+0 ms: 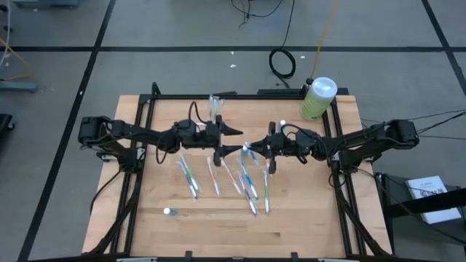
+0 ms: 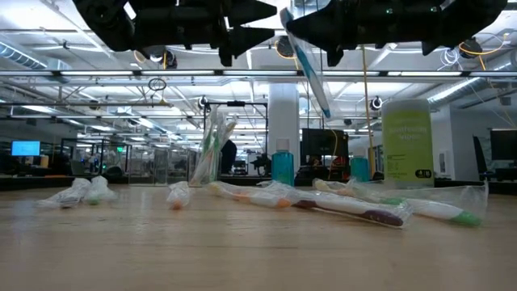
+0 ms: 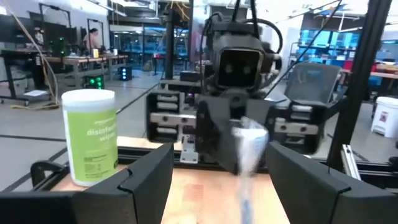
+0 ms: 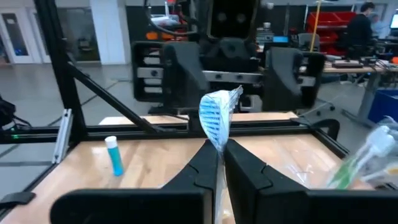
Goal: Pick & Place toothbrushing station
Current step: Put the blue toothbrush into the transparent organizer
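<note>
Table: the light wooden table top carries several wrapped toothbrushes lying flat between the two arms.
Green bottle: the large green plastic bottle with white cap stands at the far right corner, well apart from the work.
Station: the small transparent plastic toothbrushing station stands upright at the far edge of the table, just beside the left arm. In the low view at least one wrapped brush seems to stand in it, tilted; how many compartments are filled cannot be told.
Right gripper: the right gripper hangs above the table middle, fingers pressed together on a blue-bristled toothbrush in clear wrapper, which hangs slanted.
Left gripper: the left gripper faces it closely, fingers spread wide, holding nothing.
Step in hand: probably a handover or carrying the brush to the station.
Advice: the brush is best kept vertical and lowered slowly into a free compartment without knocking the light holder.
Small tube: a little blue-and-white tube lies alone near the front left.
</note>
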{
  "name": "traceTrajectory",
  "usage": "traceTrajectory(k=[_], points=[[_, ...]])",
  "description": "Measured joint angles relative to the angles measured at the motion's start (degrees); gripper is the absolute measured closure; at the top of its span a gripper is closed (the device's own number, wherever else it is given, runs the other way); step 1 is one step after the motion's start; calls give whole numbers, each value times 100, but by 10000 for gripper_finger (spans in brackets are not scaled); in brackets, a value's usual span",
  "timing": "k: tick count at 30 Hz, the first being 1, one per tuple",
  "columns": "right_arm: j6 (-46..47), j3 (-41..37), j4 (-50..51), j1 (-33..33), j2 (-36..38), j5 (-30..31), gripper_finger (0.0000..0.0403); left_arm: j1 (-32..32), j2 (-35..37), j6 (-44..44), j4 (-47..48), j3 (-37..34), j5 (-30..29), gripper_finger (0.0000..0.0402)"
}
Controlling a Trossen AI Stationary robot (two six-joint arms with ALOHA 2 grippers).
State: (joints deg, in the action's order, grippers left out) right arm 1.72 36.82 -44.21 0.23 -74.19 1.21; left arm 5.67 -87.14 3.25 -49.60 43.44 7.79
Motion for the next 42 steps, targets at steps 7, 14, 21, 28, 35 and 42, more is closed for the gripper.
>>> traceTrajectory(k=[7, 14, 21, 28, 35, 42], points=[[0, 0, -15, 0, 2, -2, 392, -136, -113, -17, -136, 2, -31, 140], [9, 0, 6, 0, 2, 1, 392, -140, -539, -5, -195, 291, -34, 140], [15, 0, 41, 0, 2, 5, 392, -142, -732, -170, -130, 546, -29, 140], [-2, 0, 75, 0, 2, 11, 392, -142, -736, -207, -121, 553, -26, 141], [-40, 0, 75, 0, 2, 15, 392, -149, -736, -298, -131, 553, -19, 205], [-44, 0, 99, -5, 4, 35, 392, -159, -736, -455, -160, 553, 17, 311]])
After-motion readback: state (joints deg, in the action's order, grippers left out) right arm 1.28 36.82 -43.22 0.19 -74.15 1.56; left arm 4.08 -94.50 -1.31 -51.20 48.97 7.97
